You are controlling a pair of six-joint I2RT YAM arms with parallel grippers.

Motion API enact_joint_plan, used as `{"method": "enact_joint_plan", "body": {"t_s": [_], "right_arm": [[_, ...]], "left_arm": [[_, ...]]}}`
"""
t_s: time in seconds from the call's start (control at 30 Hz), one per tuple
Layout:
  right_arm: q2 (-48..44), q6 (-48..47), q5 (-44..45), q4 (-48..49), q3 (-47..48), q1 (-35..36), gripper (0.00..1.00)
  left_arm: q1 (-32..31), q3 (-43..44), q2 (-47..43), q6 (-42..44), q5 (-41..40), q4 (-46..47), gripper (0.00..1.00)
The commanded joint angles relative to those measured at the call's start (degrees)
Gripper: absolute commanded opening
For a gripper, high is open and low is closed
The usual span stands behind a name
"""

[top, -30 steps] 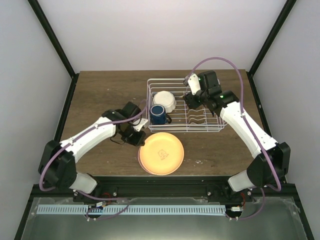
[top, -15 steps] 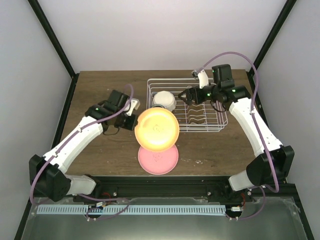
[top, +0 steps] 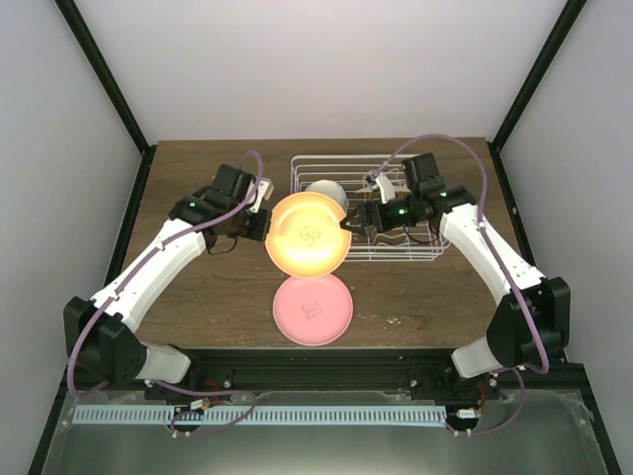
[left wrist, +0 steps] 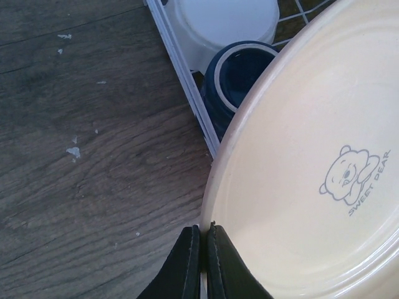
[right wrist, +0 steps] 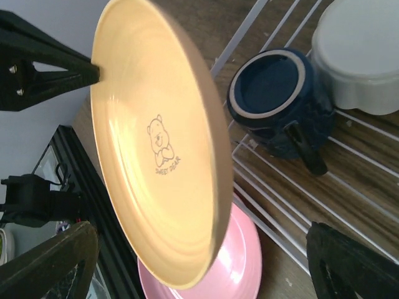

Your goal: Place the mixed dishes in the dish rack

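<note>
My left gripper is shut on the left rim of the round orange plate and holds it tilted in the air at the front left corner of the white wire dish rack. In the left wrist view the gripper pinches the plate at its edge. My right gripper is open at the plate's right edge; in the right wrist view the plate lies between its spread fingers. The pink plate lies flat on the table. The white bowl and the dark blue mug sit in the rack.
The rack's upright dividers stand under the right arm, right of the bowl and mug. The rack's white rim runs beside the mug. Black frame posts stand at the table's far corners.
My left gripper lifted the orange plate off the pink plate and carried it up toward the rack, tilting it. My right gripper moved from the rack's back half to the plate's right edge.
</note>
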Motion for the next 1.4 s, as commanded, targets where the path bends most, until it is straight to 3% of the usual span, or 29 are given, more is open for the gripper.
{"method": "enact_joint_plan", "body": {"t_s": [0.0,0.17,0.43,0.53,0.73,0.8,1.0,1.13,1.27,1.37], "right_arm": [[0.43,1.42,-1.77,5.15,-1.45,2.27,0.92],[2.33,3.33,-3.62,9.97,-2.54,4.28,0.86],[4.39,3.71,-5.27,12.18,-0.87,5.32,0.49],[4.53,3.89,-5.19,12.35,-0.01,5.32,0.28],[3.94,3.53,-3.43,11.64,1.17,5.27,0.15],[3.42,2.68,-1.78,10.62,1.77,5.32,0.12],[1.25,-1.29,4.12,9.51,3.78,5.32,0.01],[0.37,-4.65,7.67,9.2,5.46,5.32,0.01],[0.31,-9.95,17.09,5.32,9.33,5.32,0.01],[-0.34,-15.31,24.22,1.32,12.52,5.32,0.01]], "left_arm": [[-0.03,1.86,0.45,-0.93,2.42,3.69,0.0],[-0.04,1.64,0.36,-1.75,3.24,5.21,0.0],[-0.04,0.13,-0.06,-2.47,4.59,6.77,0.0],[-0.04,-0.42,-0.01,-2.6,5.11,7.51,0.0],[-0.04,-1.15,0.54,-2.67,6.0,8.44,0.0],[-0.04,-1.29,0.54,-2.75,5.96,8.61,0.07],[0.24,-0.01,-0.03,-3.22,6.31,8.64,0.41],[1.11,2.99,-0.12,-4.11,8.86,8.2,0.73],[3.15,6.95,-1.0,-5.37,9.02,7.14,0.99],[7.45,8.21,-2.04,-7.37,10.08,6.81,1.0]]}}
